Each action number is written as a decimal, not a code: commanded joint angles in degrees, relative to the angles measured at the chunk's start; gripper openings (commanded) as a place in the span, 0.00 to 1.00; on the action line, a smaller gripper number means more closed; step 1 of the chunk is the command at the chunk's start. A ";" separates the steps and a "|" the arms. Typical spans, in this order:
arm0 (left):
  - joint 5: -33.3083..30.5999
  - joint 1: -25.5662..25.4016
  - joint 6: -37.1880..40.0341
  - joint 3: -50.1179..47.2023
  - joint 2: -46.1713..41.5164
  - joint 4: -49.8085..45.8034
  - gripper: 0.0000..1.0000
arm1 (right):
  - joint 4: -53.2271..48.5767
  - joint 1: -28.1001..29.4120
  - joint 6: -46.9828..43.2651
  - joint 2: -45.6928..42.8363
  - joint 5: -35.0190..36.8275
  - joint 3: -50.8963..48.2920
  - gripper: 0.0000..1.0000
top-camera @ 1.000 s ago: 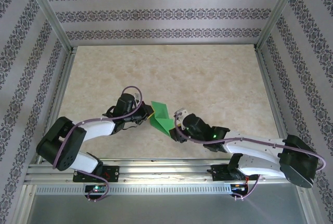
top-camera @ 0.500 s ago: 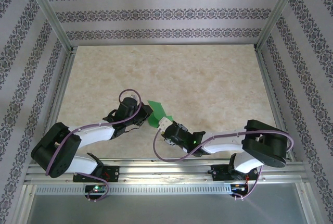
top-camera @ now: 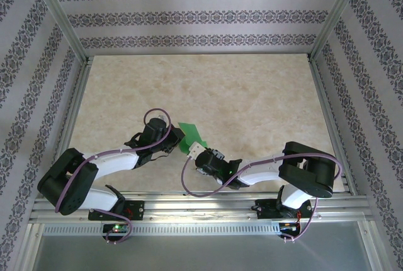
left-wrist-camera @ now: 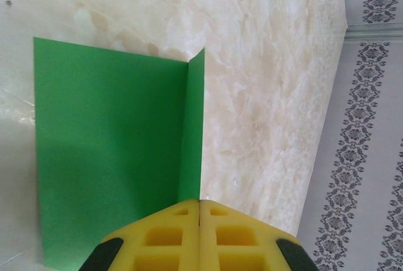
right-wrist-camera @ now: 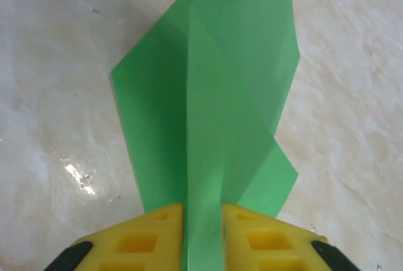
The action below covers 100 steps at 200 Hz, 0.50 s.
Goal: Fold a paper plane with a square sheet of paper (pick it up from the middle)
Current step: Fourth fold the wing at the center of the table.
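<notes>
1. Green paper sits right between the two grippers, over the marble-look table. It's folded into layers. I can't tell if it's resting on the table or lifted a bit.
2. The left gripper has its yellow pads pressed flat together with no gap. A standing flap of the paper runs straight into the seam between them, so it's pinching that fold.
3. Ahead of that gripper and off to its left, the rest of the paper spreads out as a flat, roughly rectangular panel. The thin upright flap rises straight ahead of the fingertips.
4. The right gripper is on the opposite end. Its pads are nearly together, with only a narrow slot between them. A raised strip of the paper lies in that slot, but the pads are still closing, so it isn't clamped yet.
5. Ahead of the right gripper the paper fans out in overlapping angled layers on both sides of the centre ridge, with pointed corners off to its right.
6. From overhead, the two grippers are close together with the paper bridging them.
</notes>
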 commanded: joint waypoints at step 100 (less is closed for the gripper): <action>-0.63 2.05 4.86 1.91 -3.36 -9.19 0.47 | 3.03 -1.20 3.02 -0.44 -1.52 -1.49 0.07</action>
